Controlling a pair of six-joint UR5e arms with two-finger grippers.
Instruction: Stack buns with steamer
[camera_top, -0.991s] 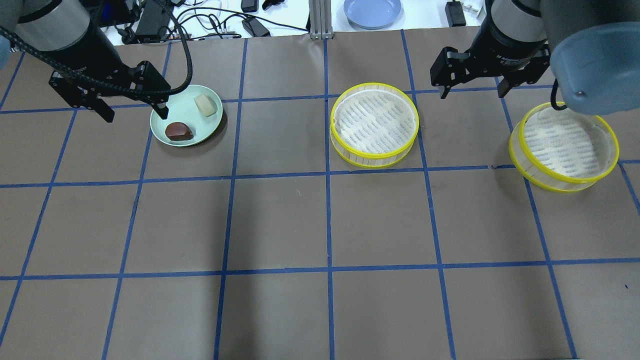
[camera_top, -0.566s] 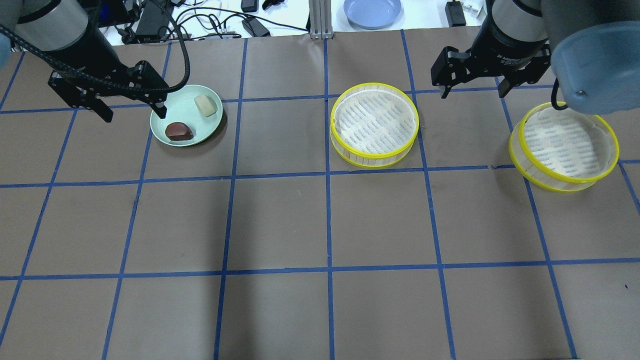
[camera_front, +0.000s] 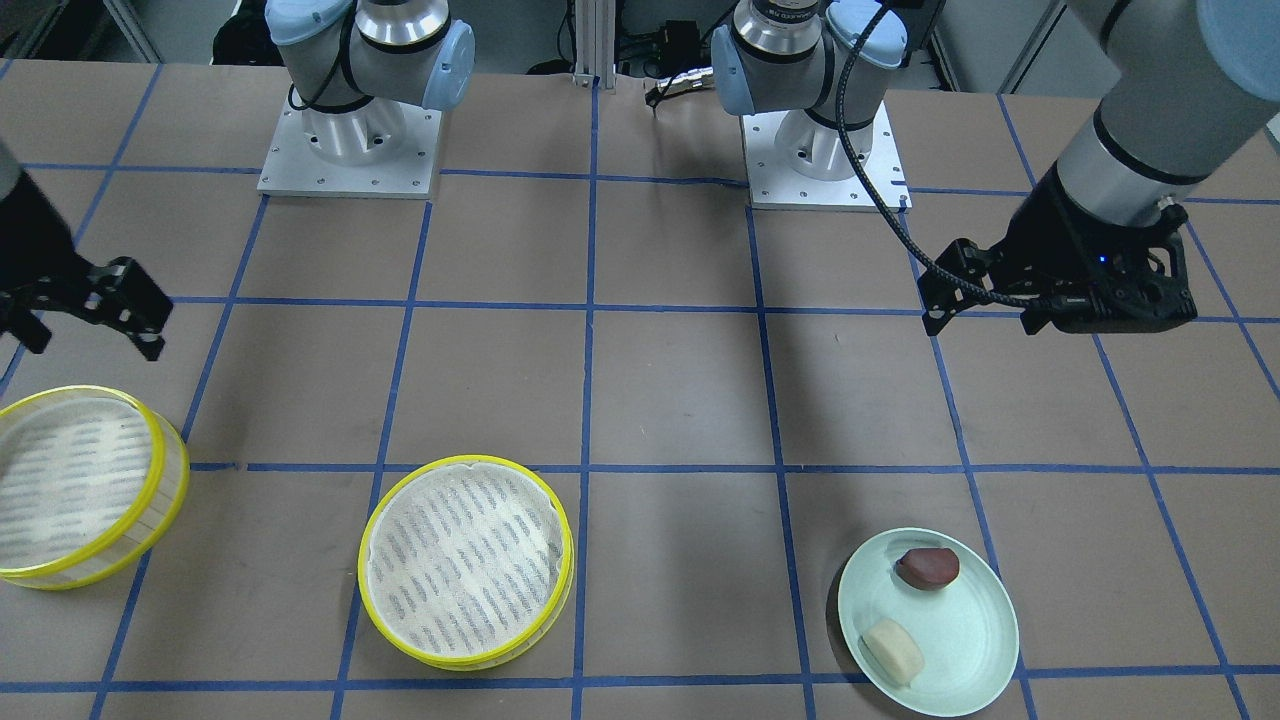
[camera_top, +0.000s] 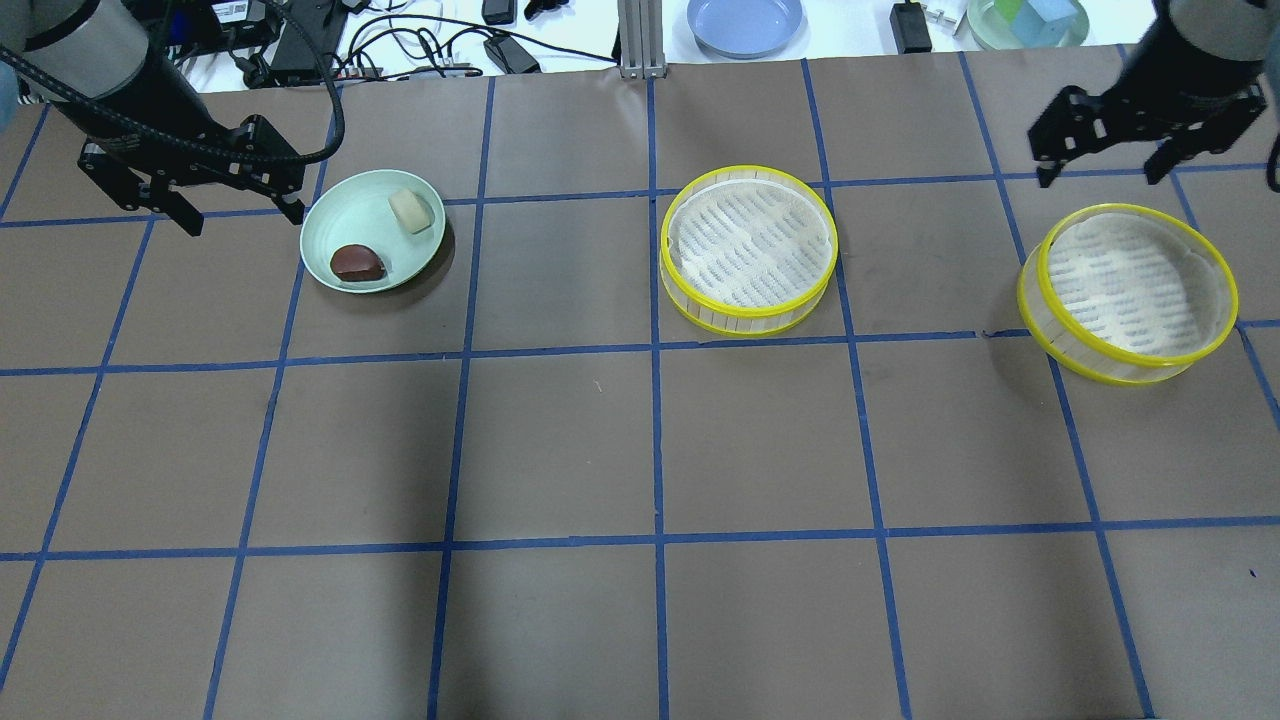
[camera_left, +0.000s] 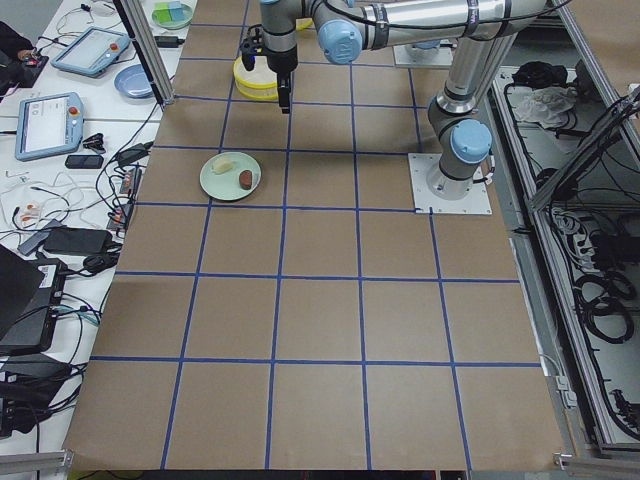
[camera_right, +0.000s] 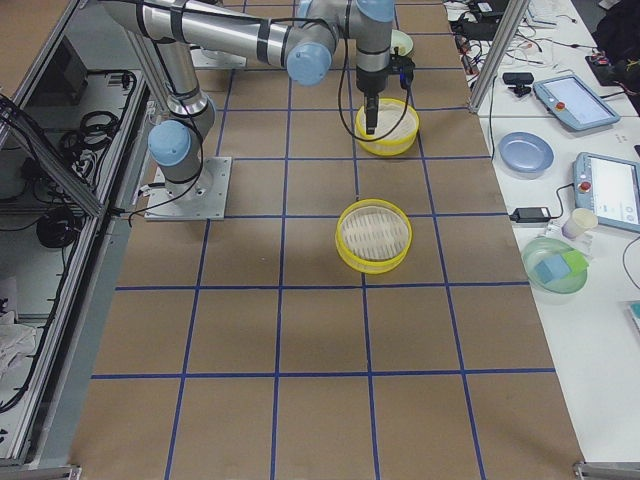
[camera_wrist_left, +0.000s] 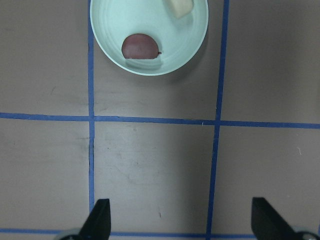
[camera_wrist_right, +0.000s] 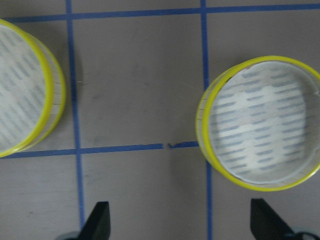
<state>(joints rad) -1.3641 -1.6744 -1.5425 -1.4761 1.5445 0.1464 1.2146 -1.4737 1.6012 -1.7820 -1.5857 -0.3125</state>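
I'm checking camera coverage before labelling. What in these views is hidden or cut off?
Left wrist view: cream bun cut by the top edge.
Right wrist view: middle steamer tier cut by the left edge.
Front-facing view: outer steamer tier cut by the left edge.
Exterior left view: both tiers largely hidden behind a robot arm.
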